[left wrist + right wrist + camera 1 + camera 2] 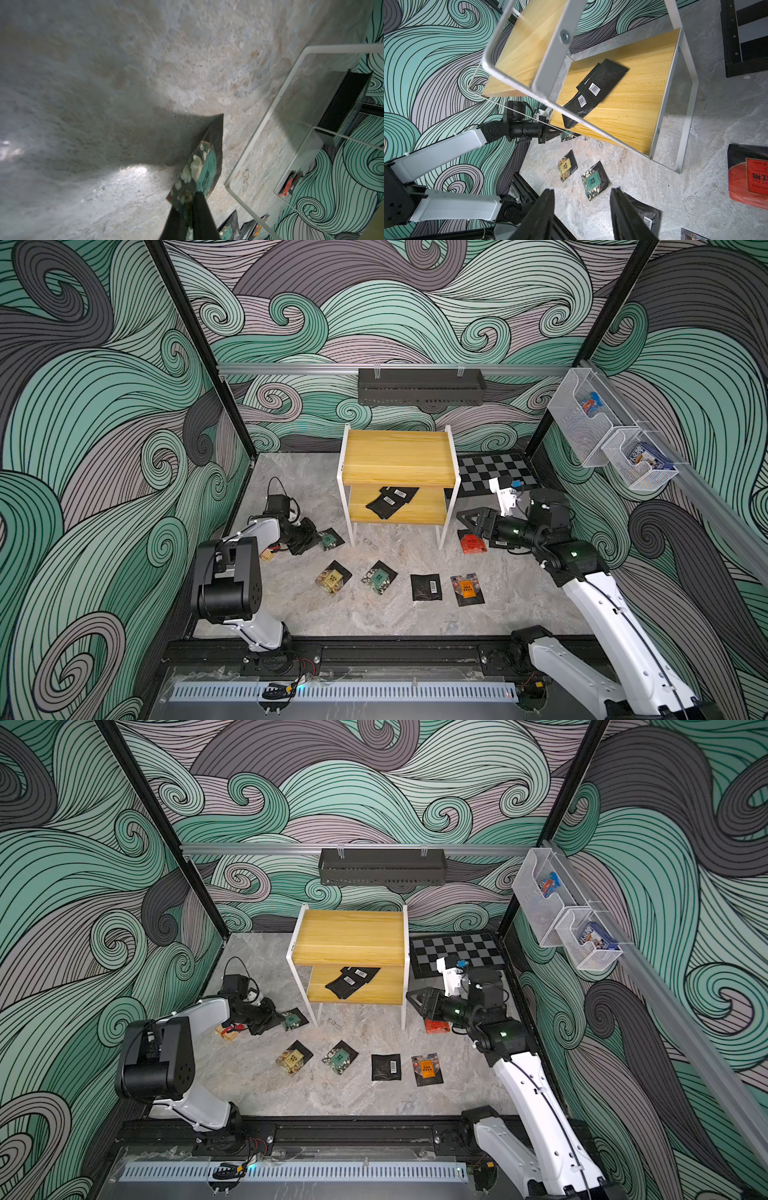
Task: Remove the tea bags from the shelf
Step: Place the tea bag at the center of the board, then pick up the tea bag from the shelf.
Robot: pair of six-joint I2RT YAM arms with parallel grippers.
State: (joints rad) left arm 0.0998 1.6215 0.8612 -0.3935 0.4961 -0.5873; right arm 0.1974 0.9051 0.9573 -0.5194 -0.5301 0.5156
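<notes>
Left wrist: pinching teal tea bag (202, 164) between narrow fingers of left gripper (188, 202), low at the floor, just left of shelf (397, 456).
In both top views: two black tea bags (392, 499) overlapping on lower board; right gripper (463, 517) beside shelf's right leg, fingers wide, holding nothing; four floor sachets (426, 587) lined up in front.

Two black barcode-labelled tea bags (392, 501) overlap on the yellow shelf (397, 456) (lower board). A row of four sachets (378, 577) lies flat on the desk (415, 622) in front; a teal tea bag (199, 166) tilts up near its left leg.
</notes>
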